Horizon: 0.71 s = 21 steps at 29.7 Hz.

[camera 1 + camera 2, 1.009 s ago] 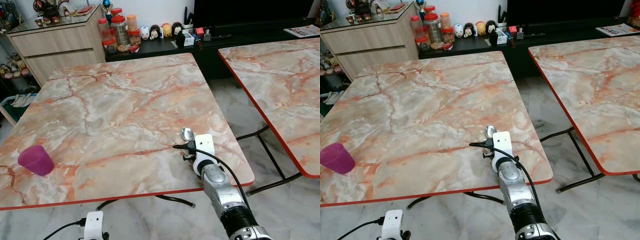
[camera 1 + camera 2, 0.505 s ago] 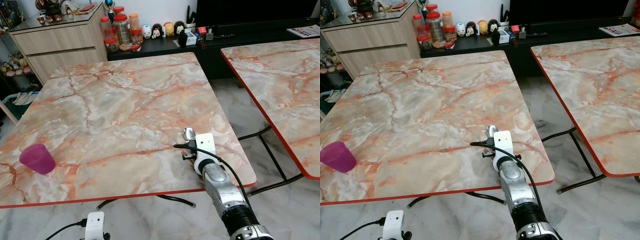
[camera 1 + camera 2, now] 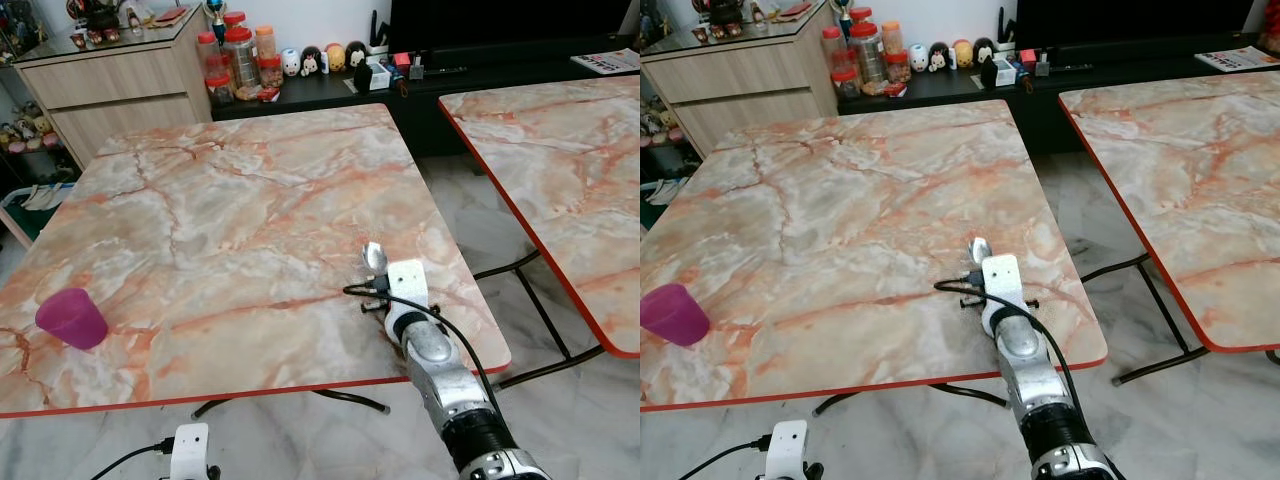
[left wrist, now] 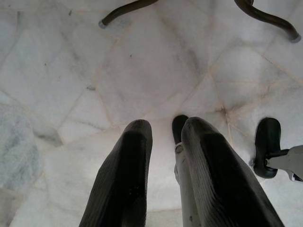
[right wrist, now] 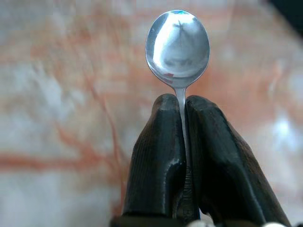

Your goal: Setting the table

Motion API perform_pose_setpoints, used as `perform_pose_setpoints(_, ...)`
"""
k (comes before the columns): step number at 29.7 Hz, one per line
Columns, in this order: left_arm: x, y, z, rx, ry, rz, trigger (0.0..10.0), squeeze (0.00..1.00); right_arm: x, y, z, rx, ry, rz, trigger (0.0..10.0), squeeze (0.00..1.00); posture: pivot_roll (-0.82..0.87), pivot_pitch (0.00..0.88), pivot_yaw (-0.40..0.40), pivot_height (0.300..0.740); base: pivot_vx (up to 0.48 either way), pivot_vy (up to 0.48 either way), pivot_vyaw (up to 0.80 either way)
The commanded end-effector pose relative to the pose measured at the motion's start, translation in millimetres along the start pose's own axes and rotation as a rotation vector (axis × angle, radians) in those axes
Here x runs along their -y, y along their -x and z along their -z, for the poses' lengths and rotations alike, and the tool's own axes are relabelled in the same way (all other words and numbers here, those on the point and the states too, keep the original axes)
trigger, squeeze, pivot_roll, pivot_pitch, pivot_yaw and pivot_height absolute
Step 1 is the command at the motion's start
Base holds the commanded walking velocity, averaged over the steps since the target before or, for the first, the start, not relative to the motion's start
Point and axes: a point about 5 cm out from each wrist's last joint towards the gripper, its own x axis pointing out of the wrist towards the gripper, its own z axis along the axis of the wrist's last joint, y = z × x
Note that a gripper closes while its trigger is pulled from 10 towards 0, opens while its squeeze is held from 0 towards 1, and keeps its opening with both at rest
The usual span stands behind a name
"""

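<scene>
Right tool (image 5: pixel 182 101) is clamped on the spoon (image 5: pixel 178 43), fingers (image 5: pixel 158 151) pressed together on the thin handle just below the bowl. Spoon's long axis runs in line with the fingers, bowl sticking out past the tips.

Landmark: the near tabletop (image 3: pixel 230 200), marble-pattern with a red edge. Right arm reaches in over its near edge toward the right corner; the tool (image 3: pixel 376 282) sits low over the surface there, spoon bowl (image 3: pixel 373 257) pointing away from the robot toward the tabletop's middle. Can't tell whether the spoon touches the surface or hangs just above it.

Second tabletop (image 3: pixel 560 150) of the same pattern stands off to the right of the first, floor gap between them. Wooden cabinet (image 3: pixel 110 85) and a dark low unit with jars and figurines (image 3: pixel 300 62) sit beyond the far edge.

Purple cup (image 3: pixel 70 319) stands upright near the near-left corner of the tabletop, well apart from the spoon.

Left tool (image 4: pixel 161 142) hangs idle below the tabletop's near edge, pointing at the marble floor (image 4: pixel 142 66), fingers slightly apart, holding nothing.

Judgement: the coming move is a lift and carry. Spoon is already in the right tool and over the tabletop, so it only needs raising and carrying further out; the left arm isn't needed.
</scene>
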Motion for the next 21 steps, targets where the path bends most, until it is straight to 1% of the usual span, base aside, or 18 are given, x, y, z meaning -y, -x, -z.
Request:
perform_pose_setpoints(1, -7.0, 0.5, -0.9, 0.006, -0.023, -0.023, 10.0, 0.00, -4.5, -3.1, -25.9, 0.127, 0.019, -0.017, 10.0, 0.00, -0.22, 0.000, 0.088, 0.740, 0.000, 0.000, 0.00)
perform_pose_setpoints(3, -6.7, 0.2, -2.4, 0.010, -0.031, -0.022, 10.0, 0.00, -4.1, -3.2, -37.9, 0.193, 0.020, -0.012, 10.0, 0.00, -0.22, 0.000, 0.089, 0.740, 0.000, 0.000, 0.00)
perform_pose_setpoints(4, -6.7, 0.2, -2.4, 0.010, -0.031, -0.022, 10.0, 0.00, -4.1, -3.2, -37.9, 0.193, 0.020, -0.012, 10.0, 0.00, -0.22, 0.000, 0.089, 0.740, 0.000, 0.000, 0.00)
perform_pose_setpoints(5, -6.4, -0.1, -4.2, 0.015, -0.037, -0.021, 10.0, 0.00, -3.5, -3.1, -49.5, 0.255, 0.028, -0.012, 10.0, 0.00, -0.22, 0.000, 0.093, 0.740, 0.000, 0.000, 0.00)
perform_pose_setpoints(7, -6.2, -0.4, -6.5, 0.021, -0.039, -0.022, 10.0, 0.00, -1.9, -3.1, -56.9, 0.292, 0.048, -0.005, 10.0, 0.00, -0.23, 0.000, 0.093, 0.740, 0.000, 0.000, 0.00)
perform_pose_setpoints(9, -6.7, -0.5, -7.6, 0.025, -0.037, -0.032, 10.0, 0.00, 2.7, -3.7, -61.0, 0.303, 0.053, 0.016, 10.0, 0.00, -0.23, 0.000, 0.093, 0.740, 0.000, -0.268, 0.00)
perform_pose_setpoints(13, -7.0, -0.4, -6.5, 0.019, -0.043, -0.036, 10.0, 0.00, 7.3, -3.8, -60.7, 0.299, 0.046, 0.023, 10.0, 0.00, -0.23, 0.000, 0.091, 0.740, 0.000, -0.297, 0.00)
perform_pose_setpoints(16, -7.7, -0.3, -6.4, 0.023, -0.022, -0.048, 10.0, 0.00, 14.5, -3.8, -60.8, 0.298, 0.040, 0.046, 10.0, 0.00, -0.23, 0.000, 0.084, 0.740, 0.000, -0.330, 0.00)
perform_pose_setpoints(19, -7.8, -0.3, -6.4, 0.023, -0.021, -0.050, 10.0, 0.00, 14.8, -3.8, -61.1, 0.299, 0.039, 0.048, 10.0, 0.00, -0.23, 0.000, 0.084, 0.740, 0.000, -0.359, 0.00)
perform_pose_setpoints(21, -7.8, 0.3, -2.4, 0.013, -0.027, -0.048, 10.0, 0.00, 22.3, -3.3, -61.3, 0.296, 0.038, 0.075, 10.0, 0.00, -0.24, 0.000, 0.088, 0.740, 0.000, -0.444, 0.00)
